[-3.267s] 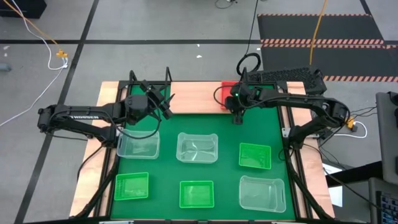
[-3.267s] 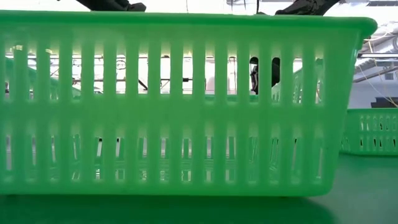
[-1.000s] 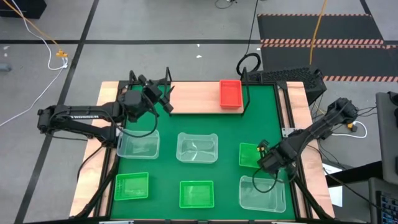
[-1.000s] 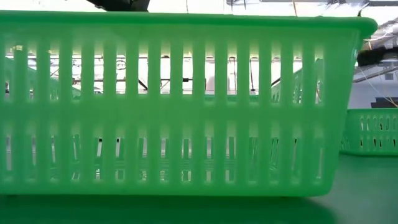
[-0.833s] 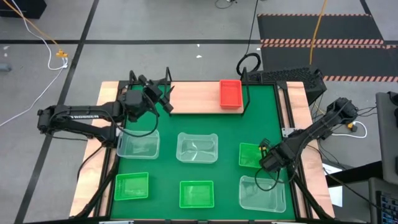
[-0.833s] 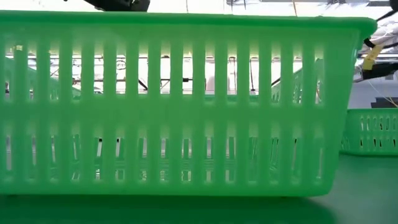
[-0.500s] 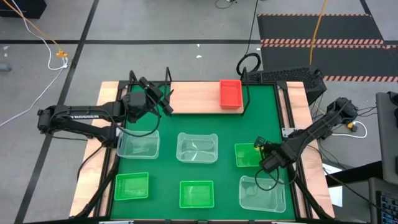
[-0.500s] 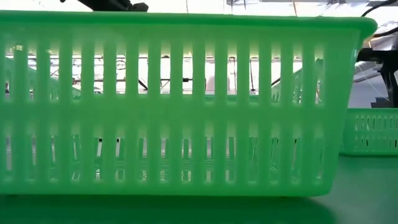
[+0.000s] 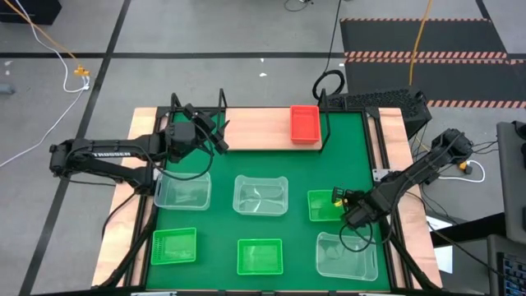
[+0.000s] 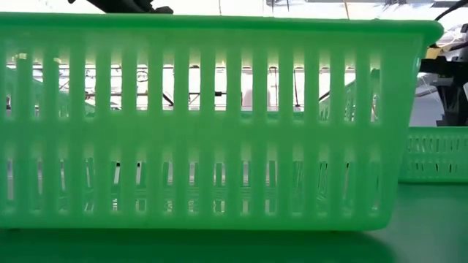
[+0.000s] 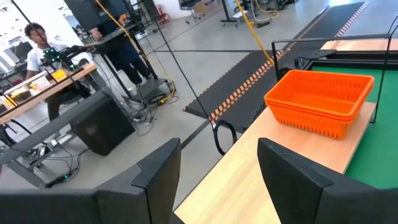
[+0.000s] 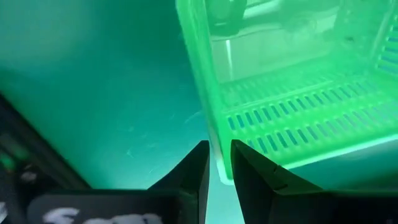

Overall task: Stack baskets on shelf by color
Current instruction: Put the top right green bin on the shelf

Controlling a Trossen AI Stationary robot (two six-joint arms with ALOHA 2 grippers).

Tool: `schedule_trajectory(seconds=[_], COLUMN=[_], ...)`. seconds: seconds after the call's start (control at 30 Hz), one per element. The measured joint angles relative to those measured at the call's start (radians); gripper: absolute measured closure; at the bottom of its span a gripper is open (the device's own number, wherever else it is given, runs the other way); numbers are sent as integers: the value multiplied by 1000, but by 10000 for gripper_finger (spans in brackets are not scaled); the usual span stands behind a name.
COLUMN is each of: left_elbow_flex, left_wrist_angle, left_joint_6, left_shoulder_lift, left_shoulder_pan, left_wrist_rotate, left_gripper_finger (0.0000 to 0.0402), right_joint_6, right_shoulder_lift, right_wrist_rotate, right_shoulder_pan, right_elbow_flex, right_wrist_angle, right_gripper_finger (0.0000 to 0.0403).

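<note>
Two clear baskets flank the green basket whose rim the right hand is about to pinch.

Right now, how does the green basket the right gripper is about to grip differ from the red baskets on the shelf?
The green basket sits on the green mat, its wall between the right gripper's still-open fingers; the red baskets rest nested on the shelf, untouched. Both are slotted plastic.

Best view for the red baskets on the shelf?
Left wrist view: the red baskets show side-on, nested, on the shelf. The high view shows only the top one from above. The low and right wrist views don't show them.
</note>
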Motion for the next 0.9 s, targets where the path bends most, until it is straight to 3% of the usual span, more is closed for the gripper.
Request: schedule_trajectory(seconds=[0.2,0.37,0.53,0.7,0.8,0.9], left_elbow_flex=[0,0,0,0,0,0], left_wrist_angle=[0,9,39,45,53,72], left_joint_6=[5,8,20,23,35,44], left_shoulder_lift=[0,0,0,0,0,0], left_shoulder_pan=[0,0,0,0,0,0], left_wrist_rotate=[0,-2,-2,-2,-2,-2], left_gripper_finger=[188,188,188,188,188,188], right_joint_6=[102,209,228,238,232,347], right_shoulder_lift=[0,0,-11,-33,-37,-36], right_wrist_rotate=[-57,-79,-85,-93,-30,137], right_shoulder_pan=[0,-1,-26,-55,-89,-164], right_elbow_flex=[-53,-56,12,140,225,289], right_wrist_angle=[26,168,180,218,324,575], right_gripper_finger=[344,347,392,396,398,398])
